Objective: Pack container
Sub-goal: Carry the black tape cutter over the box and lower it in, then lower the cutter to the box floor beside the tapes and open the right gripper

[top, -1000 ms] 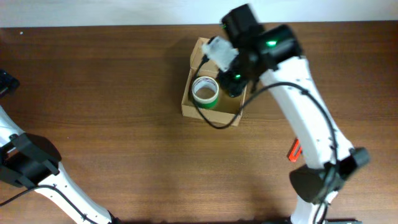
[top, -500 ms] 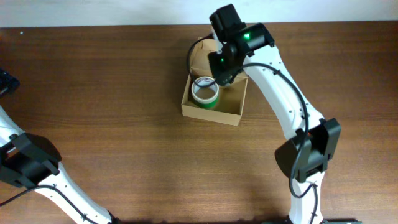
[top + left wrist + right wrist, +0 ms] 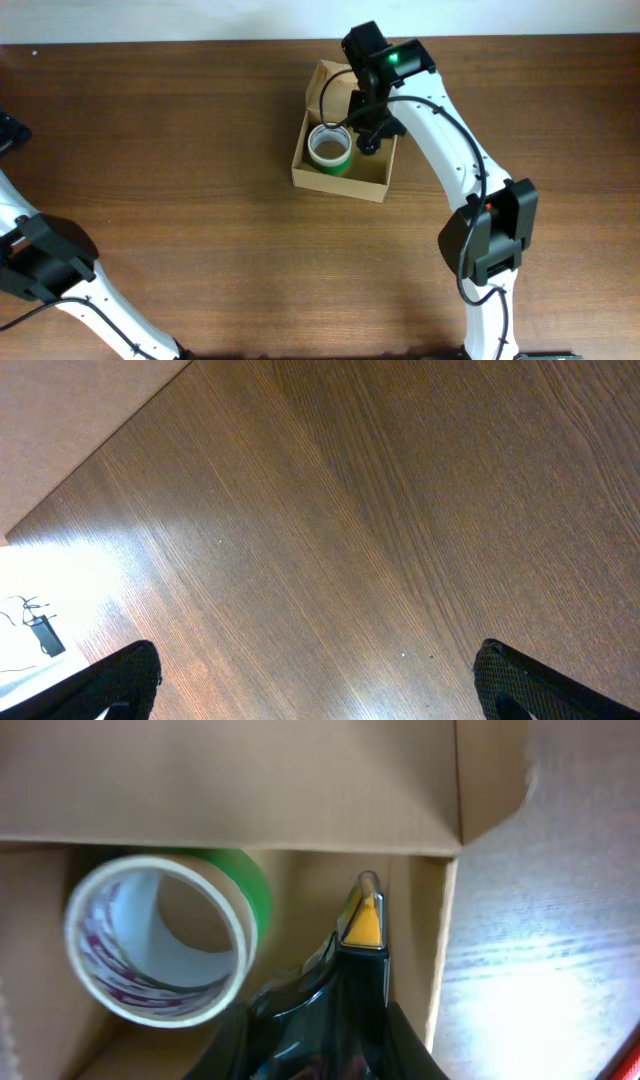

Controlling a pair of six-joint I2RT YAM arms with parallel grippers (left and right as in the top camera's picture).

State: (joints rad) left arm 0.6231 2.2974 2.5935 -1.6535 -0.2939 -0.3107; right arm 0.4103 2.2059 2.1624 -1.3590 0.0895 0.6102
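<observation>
The container [image 3: 372, 183] is a tan cardboard box on the table, its flap lid [image 3: 322, 84] folded open at the back. A green-edged tape roll [image 3: 329, 147] lies in its left half. My right gripper [image 3: 369, 137] hangs over the right half, shut on a glossy black tool with a yellow-orange tip [image 3: 361, 928]. In the right wrist view that tip points into the container [image 3: 432, 935], just right of the tape roll [image 3: 160, 940], with the right gripper [image 3: 320, 1032] around the tool's body. My left gripper [image 3: 315, 670] stands wide open over bare wood, far from the box.
The wooden table [image 3: 180, 130] stretches around the box. My left arm's base [image 3: 40, 262] sits at the lower left. A red strip [image 3: 630, 1055] shows on the table right of the box. A pale wall edge [image 3: 60, 420] lies beyond the table.
My right arm has swung round and its gripper, still holding the black tool, has shifted from over the flap down into the box's right half. The left arm has not moved.
</observation>
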